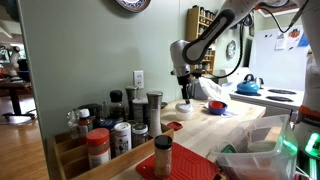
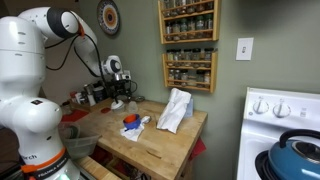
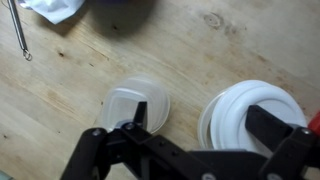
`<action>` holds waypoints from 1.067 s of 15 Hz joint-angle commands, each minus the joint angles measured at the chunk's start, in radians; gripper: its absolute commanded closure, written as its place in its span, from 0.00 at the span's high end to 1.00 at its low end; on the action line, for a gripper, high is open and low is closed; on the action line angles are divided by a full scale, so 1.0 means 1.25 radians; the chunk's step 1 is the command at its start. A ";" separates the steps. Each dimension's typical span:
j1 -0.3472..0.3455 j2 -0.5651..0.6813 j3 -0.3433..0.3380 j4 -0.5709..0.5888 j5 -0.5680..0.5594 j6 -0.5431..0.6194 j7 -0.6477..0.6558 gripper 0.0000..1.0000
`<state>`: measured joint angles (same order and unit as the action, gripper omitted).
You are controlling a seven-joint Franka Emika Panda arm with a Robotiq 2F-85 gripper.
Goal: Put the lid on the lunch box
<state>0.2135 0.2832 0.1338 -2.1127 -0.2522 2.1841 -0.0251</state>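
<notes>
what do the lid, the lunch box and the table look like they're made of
From the wrist view: the lid looks like opaque white plastic, smooth, with moulded concentric rings. the lunch box is probably thin translucent plastic, milky, with the wood tone faintly showing through its wall. the table is light wood with a matte finish, showing grain lines and a knot.
</notes>
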 commanded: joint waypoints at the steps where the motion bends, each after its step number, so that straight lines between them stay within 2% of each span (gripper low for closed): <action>1: -0.002 0.029 -0.005 0.018 -0.005 -0.013 0.029 1.00; 6: -0.001 0.013 -0.006 0.018 -0.005 -0.020 0.031 1.00; 16: -0.004 -0.039 0.008 0.009 0.018 -0.102 0.014 1.00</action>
<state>0.2134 0.2671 0.1317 -2.0911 -0.2504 2.0921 -0.0031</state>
